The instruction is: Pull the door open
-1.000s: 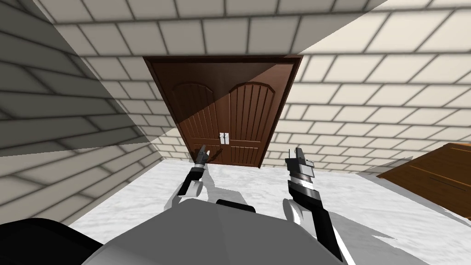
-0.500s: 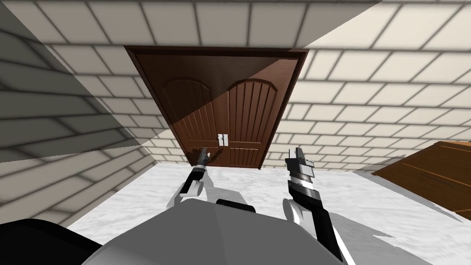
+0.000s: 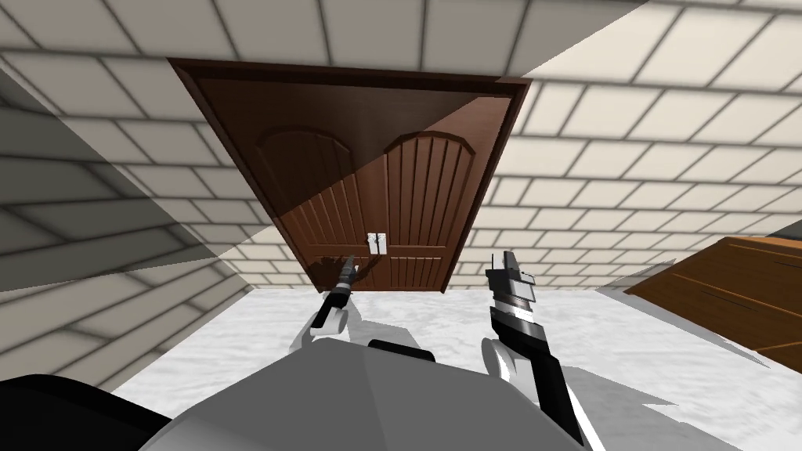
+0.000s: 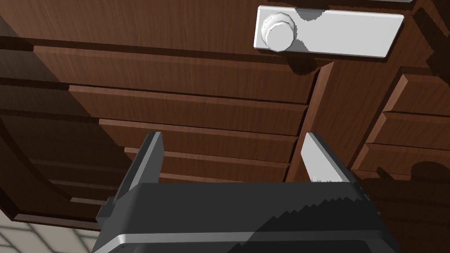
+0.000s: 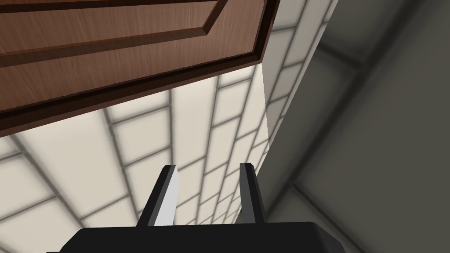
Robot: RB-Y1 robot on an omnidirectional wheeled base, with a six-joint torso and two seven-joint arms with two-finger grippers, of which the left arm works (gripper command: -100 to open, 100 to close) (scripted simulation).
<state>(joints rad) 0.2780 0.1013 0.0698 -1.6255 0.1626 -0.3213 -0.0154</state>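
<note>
The wall point(image 3: 626, 156) is pale block all round, and the door point(image 3: 423, 196) is set in its middle with its foot at the floor's point(image 3: 438, 321) far edge. It is a tall, dark brown double door, ribbed and panelled, with both leaves shut flush. A brown panel point(image 3: 720, 290) lies off by the floor's right edge, well apart from the work.

The door looks rigid and fairly heavy. I judge it will give nothing to a push on its face and will swing only on its outer-edge hinges. The pull therefore belongs at the inner edge, where the leaves meet, far from the hinge and with the best leverage. The ribs and panels are too shallow for the blades to hook.

The left gripper point(image 4: 230, 138) is close to the left leaf's lower panels, just short of the wood. Its claw is spread wide with nothing in it. The right gripper point(image 3: 509, 262) is raised to the right of the door and clear of it. Its blades are parted by a narrower gap and also hold nothing.

A white plate point(image 4: 351, 30) sits at the leaf's inner edge, beyond the left fingertips and off to one side. At one end of it stands the knob point(image 4: 278, 35), small, round, smooth and hard. That is the place to take hold. It is likely slippery, so the blades should close squarely on its sides and grip firmly. The pull should then run straight back, or it may slip out.
</note>
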